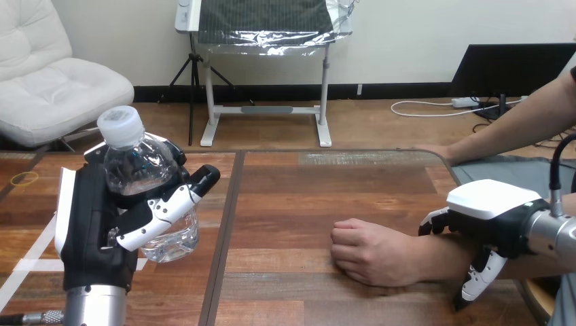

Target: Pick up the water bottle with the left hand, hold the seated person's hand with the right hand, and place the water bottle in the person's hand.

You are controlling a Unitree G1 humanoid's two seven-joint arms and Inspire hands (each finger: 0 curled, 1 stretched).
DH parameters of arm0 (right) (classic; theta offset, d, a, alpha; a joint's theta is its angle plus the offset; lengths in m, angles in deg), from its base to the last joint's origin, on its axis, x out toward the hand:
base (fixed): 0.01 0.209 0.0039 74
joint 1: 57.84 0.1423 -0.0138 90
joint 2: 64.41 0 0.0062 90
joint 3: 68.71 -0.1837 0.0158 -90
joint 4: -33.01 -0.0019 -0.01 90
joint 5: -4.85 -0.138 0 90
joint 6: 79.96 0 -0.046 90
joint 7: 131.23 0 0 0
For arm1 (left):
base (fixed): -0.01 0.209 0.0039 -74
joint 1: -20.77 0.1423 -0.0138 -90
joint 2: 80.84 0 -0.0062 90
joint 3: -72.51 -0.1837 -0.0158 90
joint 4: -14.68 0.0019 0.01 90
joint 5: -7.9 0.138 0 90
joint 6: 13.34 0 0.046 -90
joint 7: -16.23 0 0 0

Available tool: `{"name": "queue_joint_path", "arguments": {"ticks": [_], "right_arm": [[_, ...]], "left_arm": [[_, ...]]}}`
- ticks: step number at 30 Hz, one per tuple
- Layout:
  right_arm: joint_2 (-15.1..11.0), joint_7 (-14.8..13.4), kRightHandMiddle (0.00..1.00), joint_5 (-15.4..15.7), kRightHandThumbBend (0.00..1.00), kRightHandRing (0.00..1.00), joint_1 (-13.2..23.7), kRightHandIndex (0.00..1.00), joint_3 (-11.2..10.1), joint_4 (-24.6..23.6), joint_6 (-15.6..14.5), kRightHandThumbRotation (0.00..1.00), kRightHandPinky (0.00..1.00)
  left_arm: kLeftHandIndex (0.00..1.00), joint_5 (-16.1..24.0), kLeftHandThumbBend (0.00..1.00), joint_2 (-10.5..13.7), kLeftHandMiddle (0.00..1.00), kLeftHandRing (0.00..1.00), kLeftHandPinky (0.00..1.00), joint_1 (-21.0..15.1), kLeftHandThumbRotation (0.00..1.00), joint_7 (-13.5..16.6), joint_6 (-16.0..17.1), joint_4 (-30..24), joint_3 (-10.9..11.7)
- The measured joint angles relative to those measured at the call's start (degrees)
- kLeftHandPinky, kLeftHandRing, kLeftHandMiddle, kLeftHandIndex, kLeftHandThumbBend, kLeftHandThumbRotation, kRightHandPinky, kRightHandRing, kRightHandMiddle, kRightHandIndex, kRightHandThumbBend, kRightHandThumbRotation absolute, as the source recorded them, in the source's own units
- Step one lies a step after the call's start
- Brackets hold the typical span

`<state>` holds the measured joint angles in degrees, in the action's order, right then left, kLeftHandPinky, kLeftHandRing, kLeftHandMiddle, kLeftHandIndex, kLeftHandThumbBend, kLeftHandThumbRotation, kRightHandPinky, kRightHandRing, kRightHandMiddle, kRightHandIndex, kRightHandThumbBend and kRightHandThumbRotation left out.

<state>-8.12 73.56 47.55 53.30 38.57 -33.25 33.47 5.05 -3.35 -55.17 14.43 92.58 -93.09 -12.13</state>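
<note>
Bottle (139,170) mid-left of frame, looks lifted off table (306,197), L hand (95,231) fingers wrapped round body. R hand (496,210) lower right, fingers curled round person's wrist. Person's hand (370,251) bottom centre, fisted. Risk: no open palm, so bottle may tip/drop at handover.

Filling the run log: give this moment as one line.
left hand: gripping water bottle above table | right hand: curled round person's wrist | person's near hand: fisted on table | handover: not yet done
</note>
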Motion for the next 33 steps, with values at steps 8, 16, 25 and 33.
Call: {"name": "queue_joint_path", "arguments": {"ticks": [8,16,25,33], "right_arm": [[0.3,-2.5,0.75,1.4,1.00,0.70,0.9,0.76,1.5,1.6,0.2,0.28,0.55],[0.7,-2.9,0.72,2.3,1.00,0.67,2.1,0.74,2.8,2.8,0.2,0.27,0.50],[1.3,-3.0,0.69,2.8,1.00,0.62,2.9,0.71,3.6,3.8,-0.2,0.24,0.45],[2.4,-3.2,0.64,3.4,0.99,0.54,3.6,0.67,4.5,4.4,-2.0,0.23,0.39]], "left_arm": [[0.35,0.0,0.46,-0.1,0.31,0.25,0.20,0.0,0.00,0.0,-0.1,0.0,0.0],[0.35,0.3,0.47,-0.1,0.31,0.25,0.20,0.0,0.00,0.2,-0.3,0.0,0.0],[0.35,0.6,0.50,-0.1,0.30,0.25,0.20,0.0,0.00,0.7,-0.5,-0.1,0.1],[0.35,0.5,0.48,-0.1,0.30,0.25,0.19,0.0,0.00,0.8,-0.9,-0.3,0.1]]}}
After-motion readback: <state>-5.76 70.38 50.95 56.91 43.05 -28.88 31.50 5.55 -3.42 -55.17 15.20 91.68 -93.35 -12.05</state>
